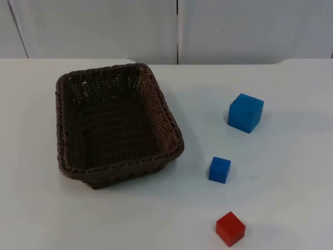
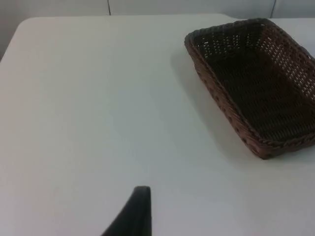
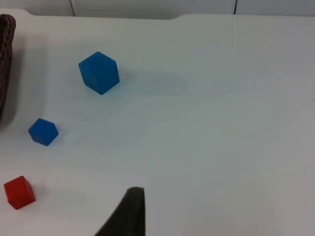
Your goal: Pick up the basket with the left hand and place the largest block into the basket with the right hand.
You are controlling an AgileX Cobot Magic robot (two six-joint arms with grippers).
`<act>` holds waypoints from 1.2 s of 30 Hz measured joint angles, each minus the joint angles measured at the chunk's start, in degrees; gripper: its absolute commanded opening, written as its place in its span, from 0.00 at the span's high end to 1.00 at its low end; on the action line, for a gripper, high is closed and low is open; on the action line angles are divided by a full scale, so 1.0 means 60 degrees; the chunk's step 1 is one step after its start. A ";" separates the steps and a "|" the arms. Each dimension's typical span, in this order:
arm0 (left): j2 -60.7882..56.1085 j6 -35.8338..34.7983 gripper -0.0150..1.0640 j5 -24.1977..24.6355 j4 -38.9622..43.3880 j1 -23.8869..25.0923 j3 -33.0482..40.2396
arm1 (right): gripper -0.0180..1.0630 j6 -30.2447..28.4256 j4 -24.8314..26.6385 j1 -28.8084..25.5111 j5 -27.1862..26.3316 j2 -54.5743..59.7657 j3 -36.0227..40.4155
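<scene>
Brown wicker basket (image 1: 117,125) sits empty on the left of the white table (image 1: 281,208), apart from the blocks. We see the large blue cube (image 1: 245,112) to its right, a small blue cube (image 1: 219,170) nearer, and a red cube (image 1: 230,228) nearest of all. Grey partition panels (image 1: 104,26) close the far edge. Each wrist view shows one black fingertip (left (image 2: 133,214), right (image 3: 128,214)) above bare table; we cannot tell how either gripper's jaws stand.
</scene>
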 measured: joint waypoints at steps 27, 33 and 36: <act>0.1715 0.0000 0.01 -0.1163 -0.0467 0.0000 -0.0594 | 0.01 0.0000 0.0000 0.0000 0.0000 0.0000 0.0000; 0.2255 0.0000 0.01 -0.1493 -0.0467 0.0000 -0.0594 | 0.01 0.0000 0.0000 0.0000 0.0000 0.0000 0.0000; 0.2699 0.0000 0.01 -0.1889 -0.0467 0.0000 -0.0594 | 0.01 0.0000 0.0000 0.0000 0.0000 0.0000 0.0000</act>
